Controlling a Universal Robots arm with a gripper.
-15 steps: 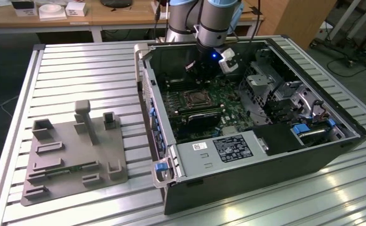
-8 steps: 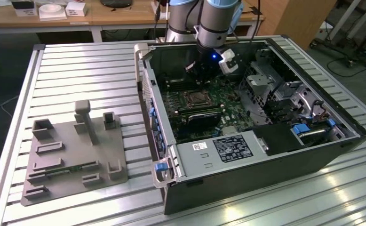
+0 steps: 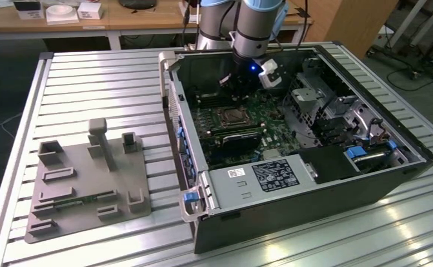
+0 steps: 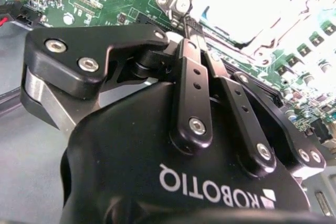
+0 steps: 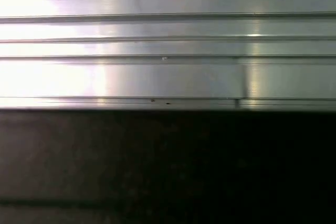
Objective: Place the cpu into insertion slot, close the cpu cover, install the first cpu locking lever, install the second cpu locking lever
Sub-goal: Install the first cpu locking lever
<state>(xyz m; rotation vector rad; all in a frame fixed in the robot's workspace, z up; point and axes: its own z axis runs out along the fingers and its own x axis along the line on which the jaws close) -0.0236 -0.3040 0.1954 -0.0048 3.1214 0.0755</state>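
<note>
Gripper [image 4: 190, 24] sits clenched, fingertips together, empty, just beside the cover [image 4: 252, 9] rim. Cover lies flat over the slot [image 3: 232, 117] inside the open case [image 3: 291, 211].

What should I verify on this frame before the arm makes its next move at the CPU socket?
1. Gripper close to the insertion slot: ok, its tip sits at the socket's edge in the second wrist view.
2. Gripper shut, fingers together: ok.
3. Cpu seated in the socket: cannot tell, glare washes it out.
4. Cpu cover closed: cannot tell.
5. Locking levers latched: cannot tell.
6. Computer case lying open on the table: ok.
</note>
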